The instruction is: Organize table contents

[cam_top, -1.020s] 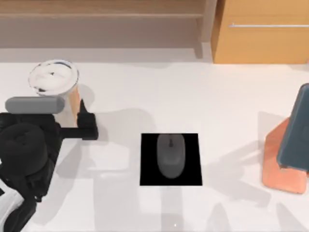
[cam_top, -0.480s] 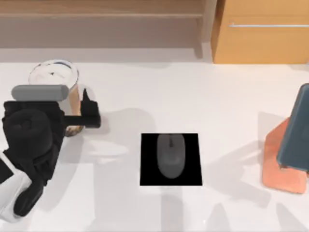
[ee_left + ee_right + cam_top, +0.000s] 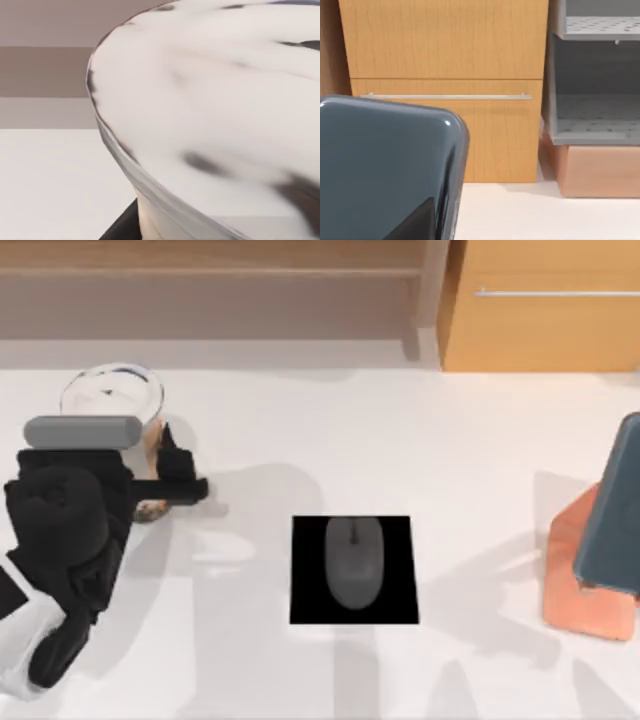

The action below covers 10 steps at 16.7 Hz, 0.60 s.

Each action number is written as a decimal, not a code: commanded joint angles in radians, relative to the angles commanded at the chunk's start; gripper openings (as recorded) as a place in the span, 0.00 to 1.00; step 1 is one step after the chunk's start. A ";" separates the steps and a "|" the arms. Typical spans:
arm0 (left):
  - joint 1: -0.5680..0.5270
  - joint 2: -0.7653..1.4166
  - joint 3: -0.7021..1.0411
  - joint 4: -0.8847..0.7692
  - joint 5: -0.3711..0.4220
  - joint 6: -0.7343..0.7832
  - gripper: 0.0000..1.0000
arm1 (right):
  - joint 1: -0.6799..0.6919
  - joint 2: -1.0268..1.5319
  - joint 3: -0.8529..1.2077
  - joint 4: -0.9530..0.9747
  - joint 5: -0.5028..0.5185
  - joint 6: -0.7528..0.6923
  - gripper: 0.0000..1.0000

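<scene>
A clear tall cup (image 3: 108,395) of milky-brown drink stands at the far left of the white table (image 3: 400,430). My left gripper (image 3: 145,478) is at its side, one black finger (image 3: 176,478) pressed against the cup wall, the other hidden under the arm. The cup's white lid (image 3: 210,115) looms very close in the left wrist view. A grey mouse (image 3: 352,560) lies on the black square pad (image 3: 308,602) at the middle front. At the right edge the dark grey-blue phone (image 3: 615,520) leans on the salmon-orange stand (image 3: 580,595); the right wrist view looks over the phone (image 3: 380,165).
A light-brown wooden shelf (image 3: 200,280) and an orange-wood cabinet (image 3: 545,325) with a metal handle line the back. Bare tabletop lies between cup, pad and stand. The right wrist view shows the cabinet (image 3: 445,45) and a grey rack (image 3: 595,100).
My left arm has moved toward the back, up to the cup, and its visible finger has closed in against the cup's side. Mouse, pad, phone and stand have not moved.
</scene>
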 joint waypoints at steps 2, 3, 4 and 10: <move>0.000 0.000 0.000 0.000 0.000 0.000 0.47 | 0.000 0.000 0.000 0.000 0.000 0.000 1.00; 0.000 0.000 0.000 0.000 0.000 0.000 0.40 | 0.000 0.000 0.000 0.000 0.000 0.000 1.00; 0.000 0.000 0.000 0.000 0.000 0.000 0.32 | 0.000 0.000 0.000 0.000 0.000 0.000 1.00; 0.000 0.000 0.000 0.000 0.000 0.000 0.00 | 0.000 0.000 0.000 0.000 0.000 0.000 1.00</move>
